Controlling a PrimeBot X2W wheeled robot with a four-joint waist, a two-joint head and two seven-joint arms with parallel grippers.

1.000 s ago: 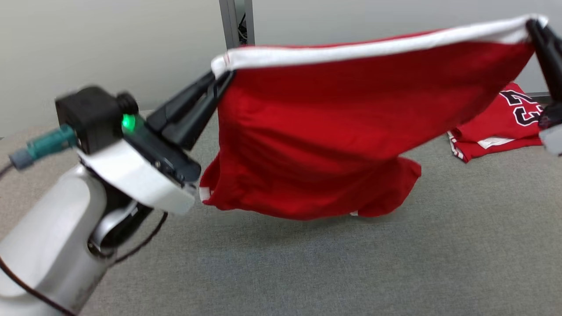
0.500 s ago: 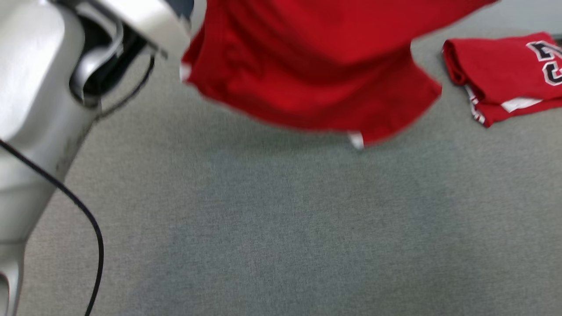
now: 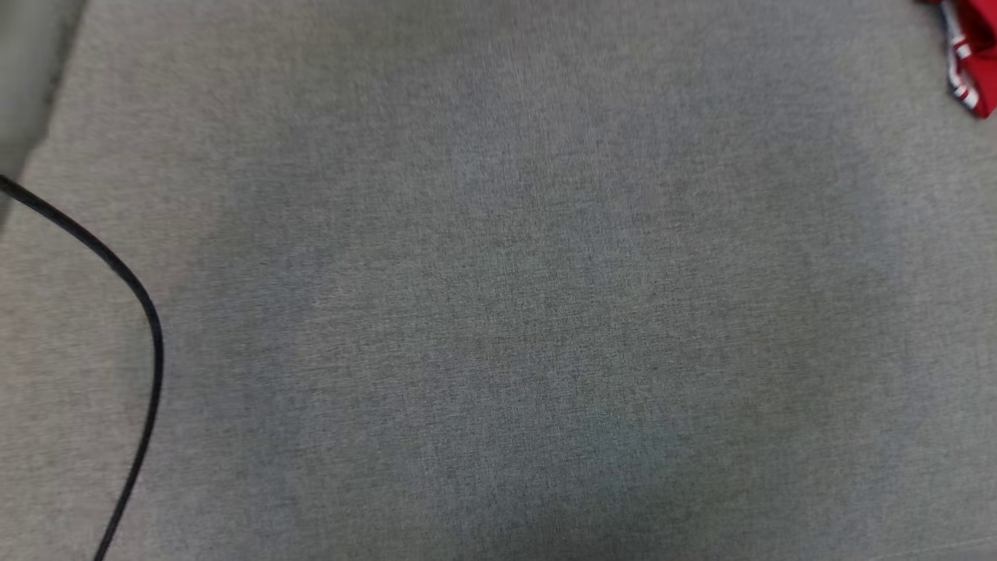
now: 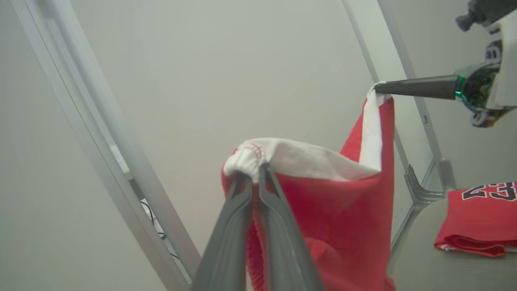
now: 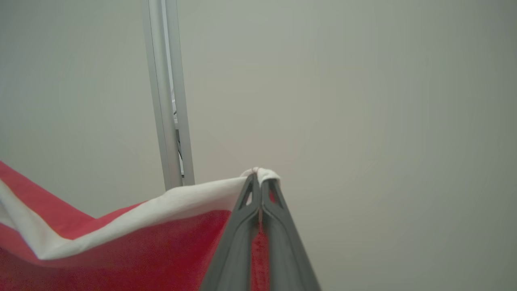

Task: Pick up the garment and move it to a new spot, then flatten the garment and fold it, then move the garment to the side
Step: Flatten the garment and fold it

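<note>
Where the head camera looks straight down, a black cable [image 3: 148,327] curves along the left side of the grey fabric tabletop [image 3: 498,312], and the striped edge of a folded red jersey [image 3: 977,62] shows at the top right corner.

In the left wrist view, a slanted aluminium frame post [image 4: 93,121] crosses the pale wall on the left. Just right of it, the left gripper [image 4: 255,174] is clenched on the bunched end of the white side stripe of the red shorts [image 4: 335,210], which hang in the air below that stripe, clear of the tabletop. Farther right and higher, the right gripper [image 4: 379,87] pinches the other end of the stripe, its fingers pressed together. The jersey, with the number 23 on it, lies on the tabletop at the lower right, well apart from the hanging shorts.

In the right wrist view, the shorts sag from the left edge up to the right gripper's closed fingertips, with an upright post behind them.
</note>
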